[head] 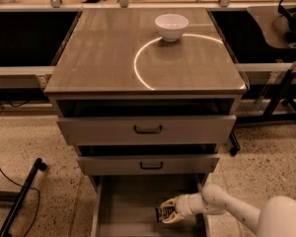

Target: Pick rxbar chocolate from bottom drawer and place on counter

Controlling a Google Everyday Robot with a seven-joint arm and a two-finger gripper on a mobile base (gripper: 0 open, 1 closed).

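Note:
The bottom drawer is pulled open below two upper drawers with black handles. My gripper reaches in from the right, low over the drawer floor, with its fingers closed around the rxbar chocolate, a small dark bar with pale lettering. The bar is held slightly tilted just above the floor. The counter is a glossy brown-grey top with a white arc line.
A white bowl stands on the counter at the back right. The two upper drawers stick out partly above the open one. A black stand leg and cable lie on the floor at left. Dark desks flank the cabinet.

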